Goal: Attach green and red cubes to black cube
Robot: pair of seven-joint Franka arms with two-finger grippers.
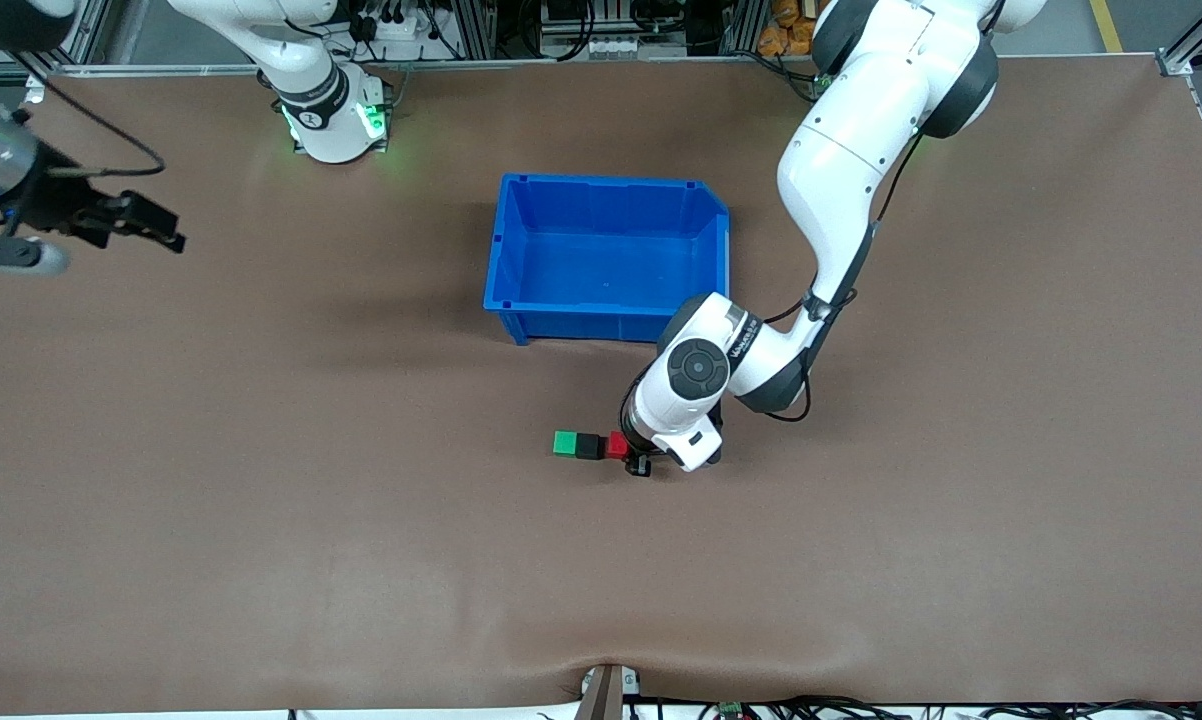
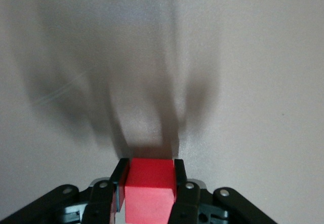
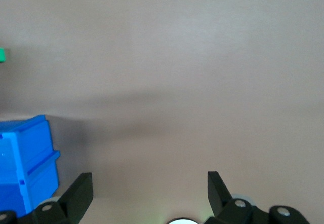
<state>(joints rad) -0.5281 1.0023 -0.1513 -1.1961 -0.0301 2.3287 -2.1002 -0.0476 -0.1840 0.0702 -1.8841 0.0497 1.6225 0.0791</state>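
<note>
A small matte black cube [image 1: 588, 446] sits on the brown table [image 1: 261, 520], nearer to the front camera than the open blue plastic bin [image 1: 606, 255] and well apart from it. This black cube serves as the reference point below.

A small bright green cube [image 1: 565, 443] rests on the table against the black cube, on the face toward the right arm's end of the table. A small bright red cube [image 1: 616, 445] lies against the black cube's face toward the left arm's end. The three cubes form one straight row, with the black cube in the middle.

The left end effector [image 1: 633, 452] is down at table level beside the black cube, at the red cube. In the left wrist view its black fingers [image 2: 180, 181] are pressed against two faces of the red cube [image 2: 150, 188], one on each side, pinching it. The black and green cubes are hidden in that view.

The right end effector [image 1: 151, 225] hangs over bare table, well apart from the black cube, toward the right arm's end; this arm is moving. Its fingers [image 3: 81, 191] are spread wide with nothing between them. The right wrist view shows a corner of the blue bin [image 3: 25, 163] and a sliver of the green cube [image 3: 2, 55] at the frame edge.
</note>
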